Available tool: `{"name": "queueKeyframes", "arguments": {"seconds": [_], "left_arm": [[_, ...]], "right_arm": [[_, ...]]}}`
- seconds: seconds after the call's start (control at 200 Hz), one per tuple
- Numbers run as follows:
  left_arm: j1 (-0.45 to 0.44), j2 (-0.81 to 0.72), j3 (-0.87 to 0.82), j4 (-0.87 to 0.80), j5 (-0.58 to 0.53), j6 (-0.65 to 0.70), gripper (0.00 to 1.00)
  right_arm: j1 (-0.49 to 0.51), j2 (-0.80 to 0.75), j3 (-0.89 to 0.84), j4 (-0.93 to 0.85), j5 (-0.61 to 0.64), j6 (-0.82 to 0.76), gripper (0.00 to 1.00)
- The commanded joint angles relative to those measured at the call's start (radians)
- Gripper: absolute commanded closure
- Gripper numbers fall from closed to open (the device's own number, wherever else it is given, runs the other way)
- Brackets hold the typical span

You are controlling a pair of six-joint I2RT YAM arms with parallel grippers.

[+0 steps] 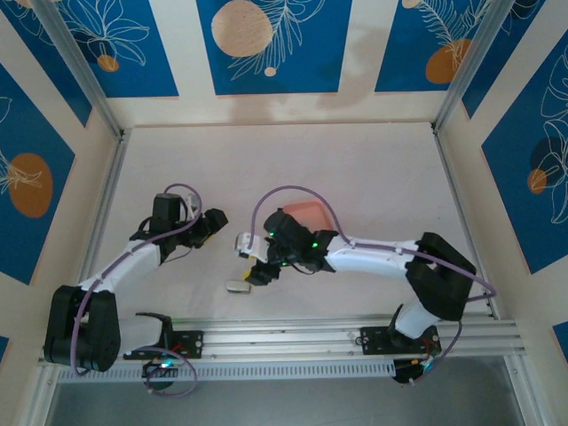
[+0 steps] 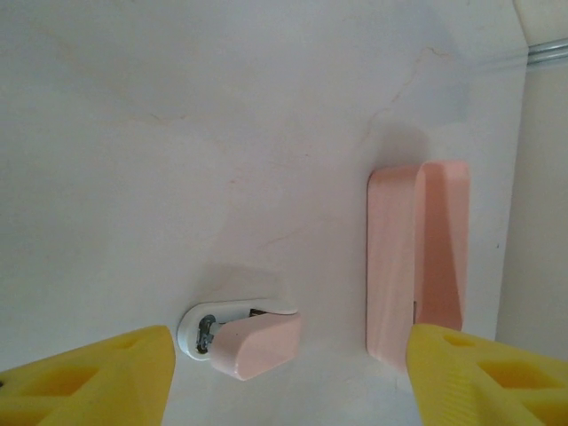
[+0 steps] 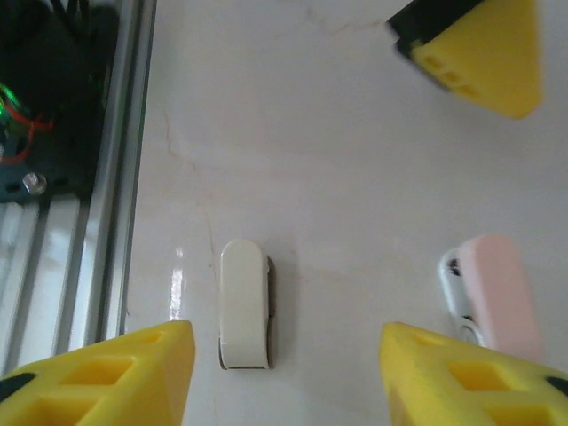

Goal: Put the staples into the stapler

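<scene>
Stapler [image 2: 240, 342], judged to be the pink-and-white block, is shown lying on the bench [image 2: 177, 133] near the salmon-pink tray [image 2: 417, 257] but apart from it. In the left wrist view its long axis is laid across the picture, roughly square to the tray's long side. The white rounded end, where metal is exposed, is pointed left, and the pink end toward the tray. The left fingers [image 2: 98, 377] are spread and empty. The right fingers [image 3: 106, 373] are likewise spread, held above a cream block [image 3: 244, 302] with nothing pinched. The staples are too small to be told apart. An approach step is judged to be in hand. Next, a descent and a closing across the stapler's short width are called for, to steady it for loading.
</scene>
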Motion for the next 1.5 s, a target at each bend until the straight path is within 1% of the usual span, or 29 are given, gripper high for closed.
{"name": "queueKeyframes", "arguments": {"seconds": [0.0, 0.245, 0.495, 0.575, 0.67, 0.76, 0.775, 0.79, 0.85, 0.86, 0.965, 1.115, 1.23, 1.32, 1.496], "left_arm": [[0.013, -0.021, -0.032, -0.004, -0.032, -0.043, 0.3], [0.022, -0.053, -0.041, -0.021, -0.044, -0.044, 0.3], [0.021, -0.056, -0.045, -0.028, -0.044, -0.04, 0.3], [0.021, -0.056, -0.045, -0.03, -0.043, -0.04, 0.3], [0.021, -0.058, -0.045, -0.031, -0.044, -0.04, 0.3], [0.022, -0.059, -0.045, -0.033, -0.045, -0.038, 0.3], [0.022, -0.059, -0.045, -0.034, -0.046, -0.038, 0.3], [0.021, -0.06, -0.044, -0.034, -0.045, -0.039, 0.3], [0.021, -0.058, -0.042, -0.033, -0.043, -0.039, 0.3], [0.021, -0.058, -0.043, -0.032, -0.043, -0.04, 0.3], [0.021, -0.056, -0.044, -0.029, -0.038, -0.043, 0.3], [0.019, -0.056, -0.044, 0.001, -0.005, -0.044, 0.32], [0.006, -0.052, -0.042, 0.071, 0.06, -0.05, 0.33], [-0.016, -0.04, -0.043, 0.154, 0.124, -0.063, 0.34], [-0.088, -0.006, -0.059, 0.377, 0.205, -0.096, 0.37]], "right_arm": [[0.043, 0.083, 0.065, -0.067, 0.03, -0.07, 0.39], [0.094, 0.256, 0.19, -0.079, 0.041, -0.084, 0.38], [0.111, 0.338, 0.241, -0.088, 0.026, -0.089, 0.43], [0.113, 0.355, 0.243, -0.083, 0.035, -0.083, 0.48], [0.114, 0.359, 0.233, -0.069, 0.038, -0.078, 0.51], [0.112, 0.358, 0.224, -0.061, 0.041, -0.077, 0.56], [0.112, 0.357, 0.222, -0.06, 0.039, -0.079, 0.58], [0.112, 0.357, 0.222, -0.063, 0.036, -0.081, 0.63], [0.106, 0.353, 0.228, -0.078, 0.023, -0.078, 0.7], [0.104, 0.352, 0.228, -0.079, 0.018, -0.078, 0.73], [0.091, 0.309, 0.209, -0.068, -0.011, -0.073, 0.83], [0.04, 0.194, 0.132, -0.003, -0.041, -0.035, 0.9], [-0.02, 0.074, 0.064, 0.05, -0.044, 0.011, 0.91], [-0.086, -0.032, 0.008, 0.116, -0.053, 0.071, 0.91], [-0.243, -0.196, -0.149, 0.347, -0.134, 0.219, 0.92]]}}
